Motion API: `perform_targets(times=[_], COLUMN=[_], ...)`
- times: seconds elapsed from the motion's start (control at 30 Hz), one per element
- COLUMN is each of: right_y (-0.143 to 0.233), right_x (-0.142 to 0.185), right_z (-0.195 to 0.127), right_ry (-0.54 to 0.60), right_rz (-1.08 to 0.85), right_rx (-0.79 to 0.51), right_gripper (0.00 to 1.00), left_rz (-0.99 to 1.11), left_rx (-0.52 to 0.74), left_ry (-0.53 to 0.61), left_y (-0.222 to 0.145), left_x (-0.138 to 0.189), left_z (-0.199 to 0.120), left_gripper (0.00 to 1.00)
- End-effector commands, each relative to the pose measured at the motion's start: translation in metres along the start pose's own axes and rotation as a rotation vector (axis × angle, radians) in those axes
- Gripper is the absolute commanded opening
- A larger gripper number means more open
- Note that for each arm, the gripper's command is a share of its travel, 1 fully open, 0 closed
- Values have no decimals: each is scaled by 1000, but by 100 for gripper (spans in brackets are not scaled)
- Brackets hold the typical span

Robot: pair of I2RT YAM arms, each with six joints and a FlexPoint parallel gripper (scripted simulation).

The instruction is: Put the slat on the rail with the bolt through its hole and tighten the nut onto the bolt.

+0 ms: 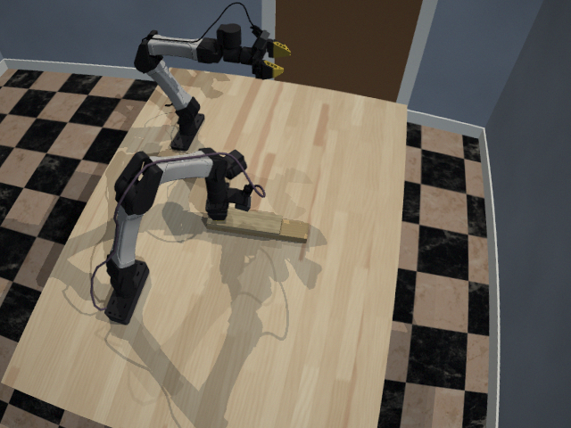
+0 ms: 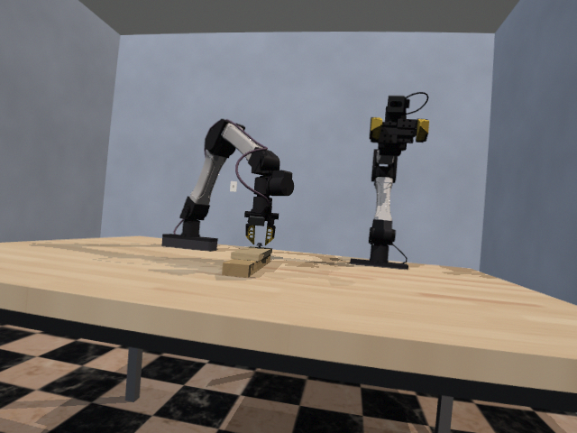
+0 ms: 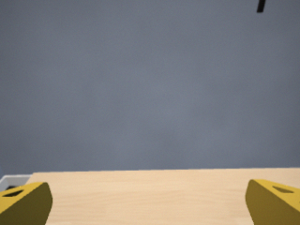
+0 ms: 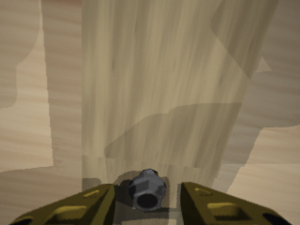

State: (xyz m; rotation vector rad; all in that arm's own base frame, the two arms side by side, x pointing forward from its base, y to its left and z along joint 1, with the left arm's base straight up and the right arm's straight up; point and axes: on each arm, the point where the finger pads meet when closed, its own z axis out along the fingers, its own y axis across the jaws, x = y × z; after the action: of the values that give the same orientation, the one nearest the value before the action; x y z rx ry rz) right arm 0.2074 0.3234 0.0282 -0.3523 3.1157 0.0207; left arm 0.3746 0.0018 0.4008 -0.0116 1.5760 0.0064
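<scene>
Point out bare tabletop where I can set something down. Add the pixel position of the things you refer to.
Pale wooden tabletop (image 1: 341,299) (image 2: 325,298) is bare toward the doorless long edge, beyond the stacked wooden pieces (image 1: 249,222) (image 2: 251,253). It's crowded beneath the right gripper (image 2: 260,240) (image 4: 147,202).
</scene>
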Motion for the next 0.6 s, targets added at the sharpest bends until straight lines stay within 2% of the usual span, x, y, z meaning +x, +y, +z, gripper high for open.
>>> perform_targets(times=[0.0,0.1,0.13,0.57], right_y=[1,1,1,3], right_x=[-1,-1,-1,-3], right_z=[-1,-1,-1,-2], right_ry=[8,9,12,6], right_rz=[-346,-403,-548,-1290], right_rx=[5,5,7,2], right_gripper=[36,36,36,36], left_rz=[2,2,2,2], left_rx=[2,2,2,2], left_ry=[-20,-20,-20,-20], left_y=[-1,-1,-1,-1], left_x=[-7,-7,-7,-7], left_z=[-2,-2,-2,-2], left_gripper=[100,100,100,100])
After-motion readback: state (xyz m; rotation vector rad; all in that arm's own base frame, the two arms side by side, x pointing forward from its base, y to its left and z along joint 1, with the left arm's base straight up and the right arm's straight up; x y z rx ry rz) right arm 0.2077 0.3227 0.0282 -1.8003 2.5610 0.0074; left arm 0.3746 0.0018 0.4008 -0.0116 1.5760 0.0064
